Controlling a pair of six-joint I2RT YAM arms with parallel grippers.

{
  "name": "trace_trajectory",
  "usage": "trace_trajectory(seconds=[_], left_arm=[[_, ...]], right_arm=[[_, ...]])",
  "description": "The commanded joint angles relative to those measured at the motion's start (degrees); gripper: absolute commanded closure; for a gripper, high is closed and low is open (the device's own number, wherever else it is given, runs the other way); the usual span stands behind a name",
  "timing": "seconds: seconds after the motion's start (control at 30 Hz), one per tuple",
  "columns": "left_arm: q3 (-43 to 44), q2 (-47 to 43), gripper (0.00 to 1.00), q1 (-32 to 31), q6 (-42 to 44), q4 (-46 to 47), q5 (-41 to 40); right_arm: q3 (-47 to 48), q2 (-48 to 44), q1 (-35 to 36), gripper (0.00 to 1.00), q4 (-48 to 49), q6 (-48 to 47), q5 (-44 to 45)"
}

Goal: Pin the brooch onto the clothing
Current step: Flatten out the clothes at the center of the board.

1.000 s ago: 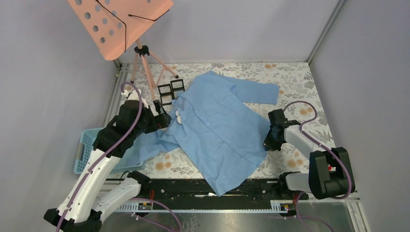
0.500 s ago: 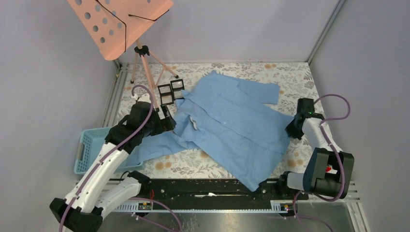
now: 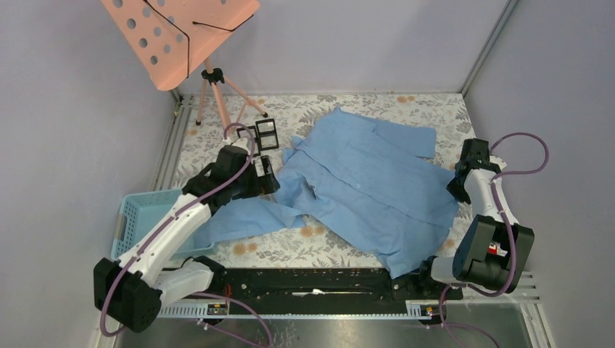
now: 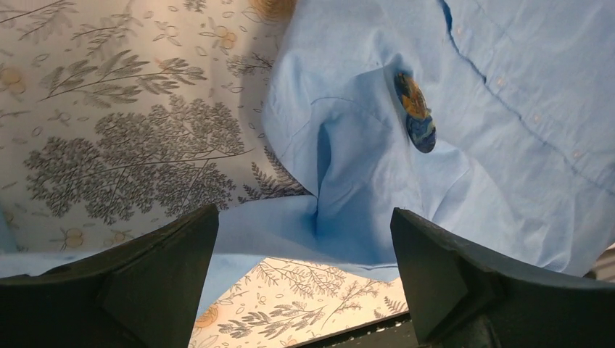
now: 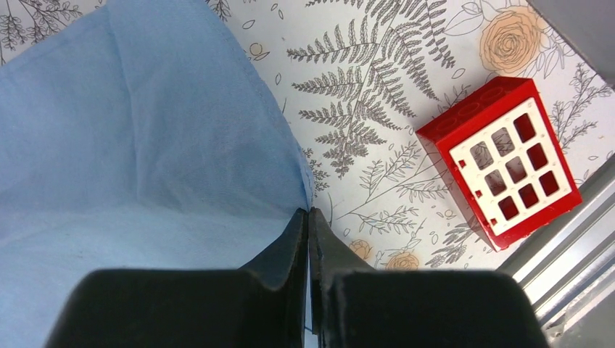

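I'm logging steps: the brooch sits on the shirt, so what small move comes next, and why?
Probably open the right gripper to let go of the shirt: the brooch already sits on the fabric, and the left gripper hangs open, holding nothing.

Thin, matt woven cloth shirt (image 4: 508,109) bears a smooth, glossy brooch (image 4: 415,112).
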Motion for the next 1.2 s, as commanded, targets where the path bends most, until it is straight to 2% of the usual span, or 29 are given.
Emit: trace_trajectory(seconds=[0.0,0.17,0.37,0.43,0.5,0.57,0.63,0.87,1.0,1.03,1.1,1.17], left_arm=[[3.25,3.38,0.04,-4.45,7.58,4.03,2.02],[2.23,3.65,0.02,-14.71,12.55,4.48,-0.64],[4.18,12.7,0.03,-21.39,13.94,5.27,-8.07],[4.74,16.49,0.07,-23.43,11.65,3.38,-9.32],[4.45,19.11,0.15,-26.29,9.0,2.02,-10.35],[3.48,19.35,0.25,-30.26,5.04,1.84,-11.19],[2.2,18.41,0.29,-34.32,0.11,2.22,-11.19],[2.52,15.62,0.28,-44.28,-12.74,4.07,-8.59],[6.35,12.22,0.14,-44.39,-12.71,-0.83,-12.1],[8.39,11.44,0.1,-43.62,-11.63,-3.34,-13.95],[11.74,10.3,0.03,-40.21,-9.54,-8.07,-16.22],[12.81,8.9,0.01,-34.53,-8.13,-9.29,-16.68]], right_arm=[[2.5,-1.19,-0.33,0.96,-0.8,-1.96,4.27],[3.51,-0.84,-0.37,0.98,-1.05,-1.59,5.44],[5.66,0.95,-0.37,1.0,-1.51,-0.98,4.69],[5.95,0.77,-0.37,1.0,-1.52,-1.08,4.56],[5.97,0.62,-0.4,1.0,-1.48,-1.47,4.94],[5.95,0.51,-0.37,1.0,-1.48,-2.07,5.59],[5.92,0.55,-0.41,1.0,-1.47,-2.39,6.04],[5.33,1.21,-0.38,1.0,-0.59,-2.28,5.14],[5.32,1.56,-0.37,1.0,-0.58,-2.3,5.63],[5.37,1.57,-0.4,0.98,-0.59,-2.45,5.74],[5.47,1.32,-0.37,0.88,-0.64,-2.6,6.14],[5.56,0.97,-0.37,0.68,-0.62,-2.76,6.18]])
